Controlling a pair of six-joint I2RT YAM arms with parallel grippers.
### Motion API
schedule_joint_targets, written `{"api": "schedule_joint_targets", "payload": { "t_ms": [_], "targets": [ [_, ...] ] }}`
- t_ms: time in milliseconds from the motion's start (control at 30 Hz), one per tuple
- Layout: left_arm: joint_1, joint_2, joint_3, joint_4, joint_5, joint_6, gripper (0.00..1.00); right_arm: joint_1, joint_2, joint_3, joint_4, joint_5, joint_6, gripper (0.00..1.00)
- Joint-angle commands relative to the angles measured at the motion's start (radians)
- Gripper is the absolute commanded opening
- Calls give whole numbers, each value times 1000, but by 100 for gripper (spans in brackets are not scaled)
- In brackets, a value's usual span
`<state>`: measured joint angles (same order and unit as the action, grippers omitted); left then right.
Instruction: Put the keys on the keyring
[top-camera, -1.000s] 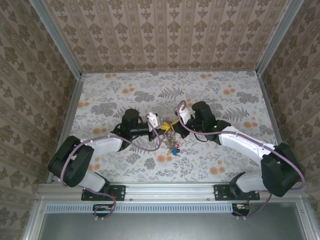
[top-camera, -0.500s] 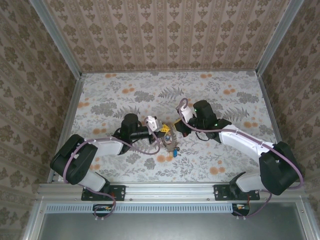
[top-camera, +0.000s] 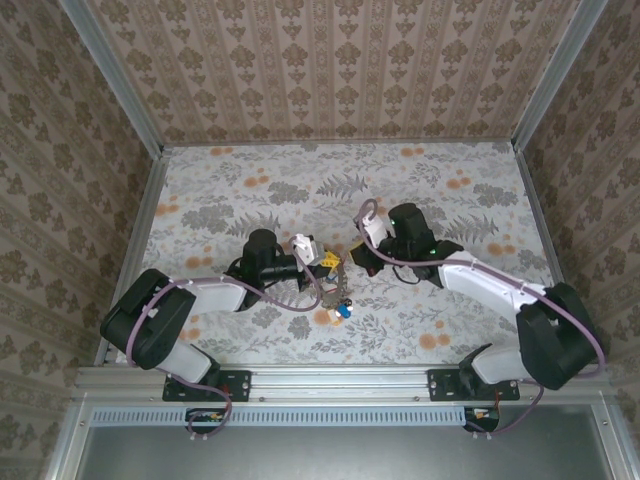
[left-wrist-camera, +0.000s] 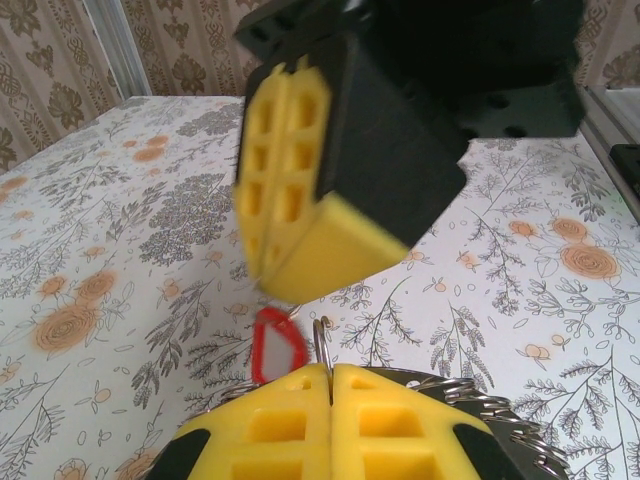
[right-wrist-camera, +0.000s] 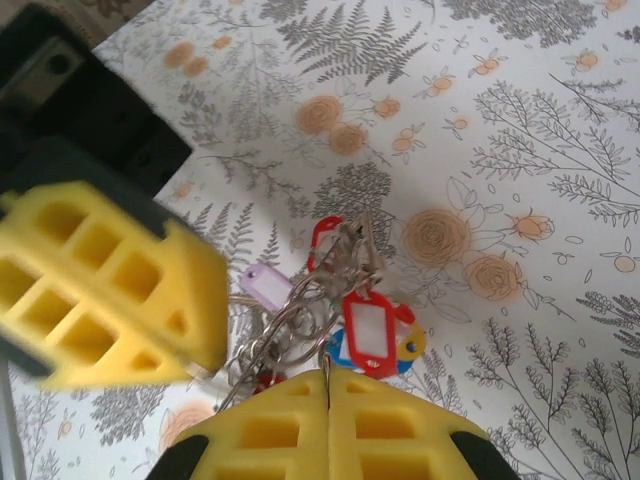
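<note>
Keyring (left-wrist-camera: 495, 398) with keys (right-wrist-camera: 368, 330), clamped by left end effector (left-wrist-camera: 331, 385) and right end effector (right-wrist-camera: 328, 385)

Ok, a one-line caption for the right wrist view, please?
Right gripper, jaws shut, at a bunch of keys with red and lilac tags, floral table behind, left gripper close beside.
</note>
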<state>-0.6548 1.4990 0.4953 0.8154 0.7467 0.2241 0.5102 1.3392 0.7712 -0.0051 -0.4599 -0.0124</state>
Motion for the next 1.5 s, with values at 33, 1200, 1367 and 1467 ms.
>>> {"api": "schedule_joint_targets", "payload": {
  "t_ms": [33,1200,1367,1467],
  "targets": [
    [-3,-17,-3,33,8,-24,0,-4,-93,-40,-3,-116,-99,0],
    [-2,-28,9,43,43,-40,0,-60,65,-6,106,-179,66,0],
    [-3,-25,6,47,43,-38,0,-75,100,0,123,-228,101,0],
    [-3,-24,6,52,42,-40,0,-75,135,28,74,-251,114,4]
  ]
}}
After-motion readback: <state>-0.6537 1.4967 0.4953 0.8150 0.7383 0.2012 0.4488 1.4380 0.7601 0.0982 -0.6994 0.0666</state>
